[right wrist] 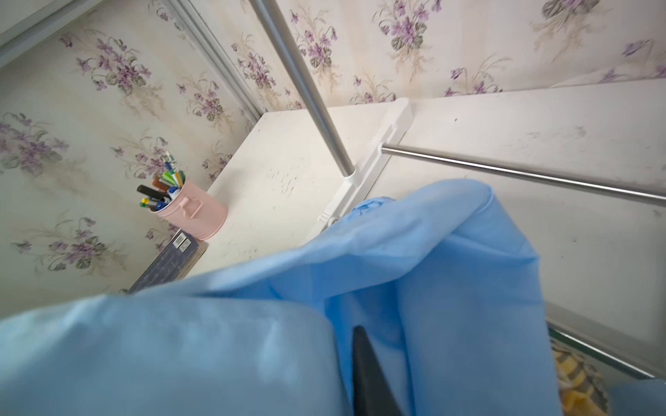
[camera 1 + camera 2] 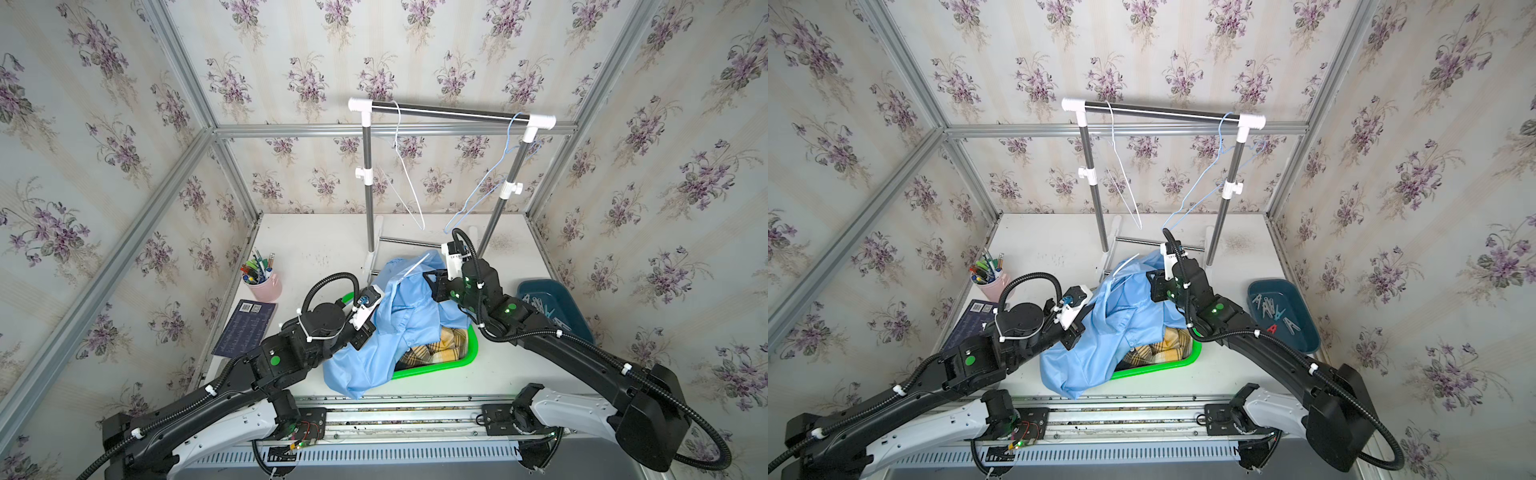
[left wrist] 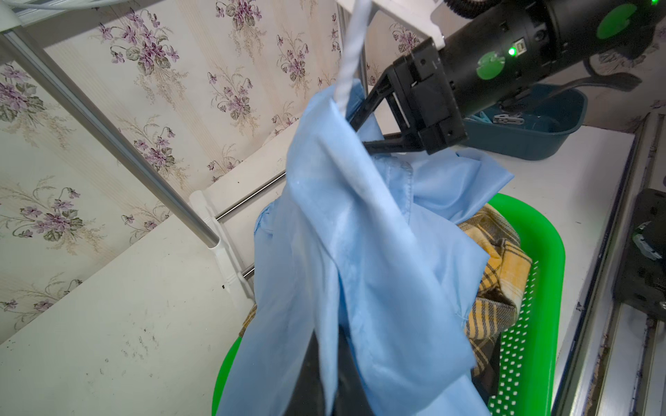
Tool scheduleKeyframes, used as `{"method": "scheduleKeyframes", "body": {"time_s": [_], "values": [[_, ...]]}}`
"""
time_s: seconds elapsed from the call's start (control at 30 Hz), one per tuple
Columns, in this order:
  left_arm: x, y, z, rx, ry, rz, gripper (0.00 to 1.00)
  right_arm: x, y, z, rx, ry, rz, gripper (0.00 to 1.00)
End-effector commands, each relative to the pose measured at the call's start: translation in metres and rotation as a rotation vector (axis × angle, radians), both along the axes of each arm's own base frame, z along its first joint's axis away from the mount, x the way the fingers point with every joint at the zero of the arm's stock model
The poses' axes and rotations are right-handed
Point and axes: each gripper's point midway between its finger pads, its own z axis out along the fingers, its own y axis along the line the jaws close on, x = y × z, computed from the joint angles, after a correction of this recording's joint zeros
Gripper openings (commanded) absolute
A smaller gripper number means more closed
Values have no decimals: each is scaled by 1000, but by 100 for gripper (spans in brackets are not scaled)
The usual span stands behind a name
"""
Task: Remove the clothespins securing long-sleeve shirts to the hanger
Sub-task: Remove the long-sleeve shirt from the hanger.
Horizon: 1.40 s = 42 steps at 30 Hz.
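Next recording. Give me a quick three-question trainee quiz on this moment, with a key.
1. Count: how many bare hangers hang on the rail?
2. True or false: the yellow plaid shirt lies in the green basket.
3. The clothespins lie: A in the green basket; B in the teal tray; C on the rail.
Key: 1 two; 2 true; 3 B.

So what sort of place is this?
Likely a mock laundry corner: floral wallpaper on an aluminium frame, a garment rack with wire hangers, a green basket draped with a light blue shirt.
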Motion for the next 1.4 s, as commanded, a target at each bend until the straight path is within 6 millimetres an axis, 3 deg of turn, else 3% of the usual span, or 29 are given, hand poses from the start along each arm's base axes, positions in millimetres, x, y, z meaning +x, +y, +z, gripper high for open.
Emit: {"method": "scheduleKeyframes", "body": {"time_s": [0.0,0.27,0.4,0.53,0.6,0.77,0.87,0.9,0.97,1.07,1.17,1.37], "values": [[-3,2,6,-27,16,2,0,21,-26,8,-31,-39,-143,0],[-18,12,8,-8,48,-42,0,58,-80,6,-67,-25,-322,0],[-29,15,13,-20,59,-85,0,72,-92,-5,-63,16,-337,0],[-41,4,-5,24,150,-162,0,76,-83,-6,-21,22,-295,0],[-39,-2,-19,29,201,-156,1,74,-75,-18,-13,59,-267,0],[-24,-10,-43,-35,264,-63,25,57,-53,-40,20,94,-194,0],[-15,-5,-54,3,277,8,53,51,-42,-49,38,118,-164,0],[-16,-5,-53,6,279,4,62,50,-39,-52,30,128,-157,0],[-19,-7,-42,-5,261,-28,69,50,-33,-55,26,140,-146,0],[-24,-15,-10,6,164,-74,71,51,-28,-51,45,143,-138,0],[-43,-39,9,78,54,-194,70,52,-27,-48,48,142,-140,0],[-69,-94,-22,326,-114,-366,66,50,-17,-58,67,190,-77,0]]}}
